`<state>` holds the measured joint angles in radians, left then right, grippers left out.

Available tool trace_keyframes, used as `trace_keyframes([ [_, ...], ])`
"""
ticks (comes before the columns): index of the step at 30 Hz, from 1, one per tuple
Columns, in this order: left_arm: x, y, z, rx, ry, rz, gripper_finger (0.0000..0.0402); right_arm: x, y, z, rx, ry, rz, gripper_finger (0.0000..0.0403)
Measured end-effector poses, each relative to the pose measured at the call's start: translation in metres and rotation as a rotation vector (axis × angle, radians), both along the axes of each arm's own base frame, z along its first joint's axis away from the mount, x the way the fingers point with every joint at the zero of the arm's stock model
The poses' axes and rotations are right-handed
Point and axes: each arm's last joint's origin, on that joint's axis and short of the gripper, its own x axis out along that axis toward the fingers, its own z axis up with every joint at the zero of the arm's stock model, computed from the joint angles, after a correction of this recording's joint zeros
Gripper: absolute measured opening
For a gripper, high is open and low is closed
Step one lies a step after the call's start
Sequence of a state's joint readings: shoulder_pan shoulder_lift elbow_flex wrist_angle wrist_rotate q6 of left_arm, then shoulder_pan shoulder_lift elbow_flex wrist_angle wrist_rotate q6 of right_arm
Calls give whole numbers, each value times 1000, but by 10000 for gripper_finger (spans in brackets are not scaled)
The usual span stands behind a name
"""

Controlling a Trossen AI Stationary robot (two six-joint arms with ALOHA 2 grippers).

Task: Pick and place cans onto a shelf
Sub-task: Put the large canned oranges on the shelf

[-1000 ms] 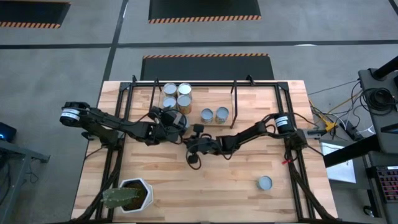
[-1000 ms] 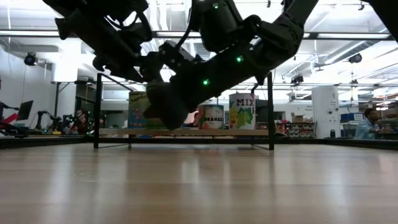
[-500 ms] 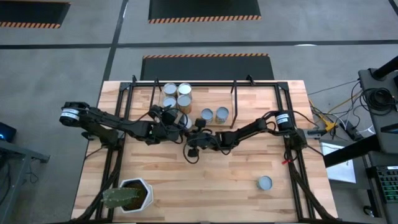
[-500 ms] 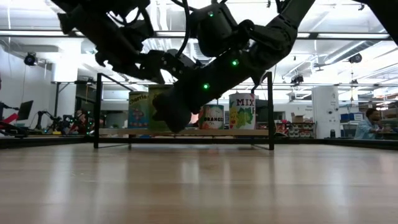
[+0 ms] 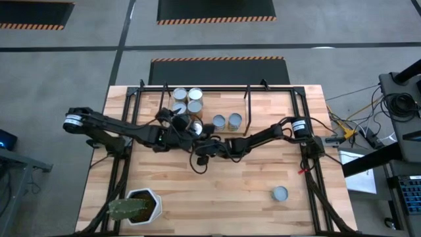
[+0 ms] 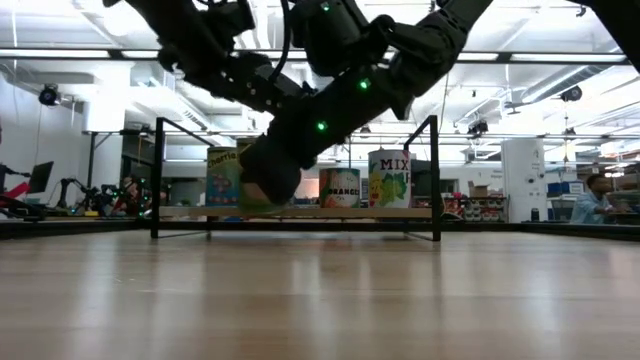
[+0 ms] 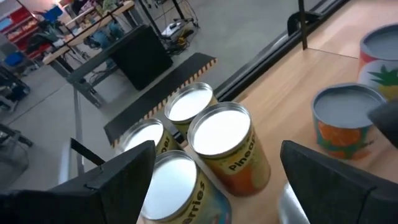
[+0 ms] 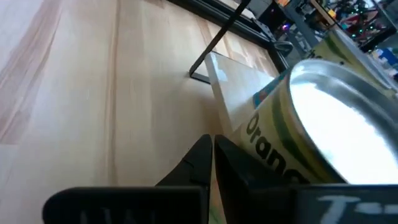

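Note:
The shelf stands at the table's far middle, its light board on black rod legs. A cluster of several cans stands on its left part and two more cans stand on its right part. One can sits alone on the table at the near right. My left gripper hovers open above the cluster's near side; in its wrist view the silvery can tops lie below and between its fingers, untouched. My right gripper is shut, low over the table beside the orange-labelled can at the shelf's near edge.
A white hexagonal plant pot stands at the table's near left corner. Black frame rods run along both table sides. Bare wood lies between the arms and the near edge.
My left gripper has risen above the can cluster, rolling a little and staying open. My right gripper has shifted slightly toward the far edge and the shelf, staying shut. The cans have kept their places.

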<state>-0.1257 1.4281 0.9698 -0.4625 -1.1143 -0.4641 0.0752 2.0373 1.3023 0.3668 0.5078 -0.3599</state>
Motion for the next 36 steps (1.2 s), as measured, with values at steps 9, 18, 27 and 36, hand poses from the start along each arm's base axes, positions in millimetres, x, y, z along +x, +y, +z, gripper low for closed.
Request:
trace_keyframes([
  [9,-12,-14,31,28,81,19,327,4,-16,5,-76,59,-19,9],
  [18,-22,-32,66,65,120,-35,327,3,-14,10,-76,60,23,9],
  [27,-60,-52,86,120,28,-134,327,-21,14,71,89,17,179,9],
  [36,-82,-93,88,133,-15,-486,327,-69,3,142,296,21,125,9],
])
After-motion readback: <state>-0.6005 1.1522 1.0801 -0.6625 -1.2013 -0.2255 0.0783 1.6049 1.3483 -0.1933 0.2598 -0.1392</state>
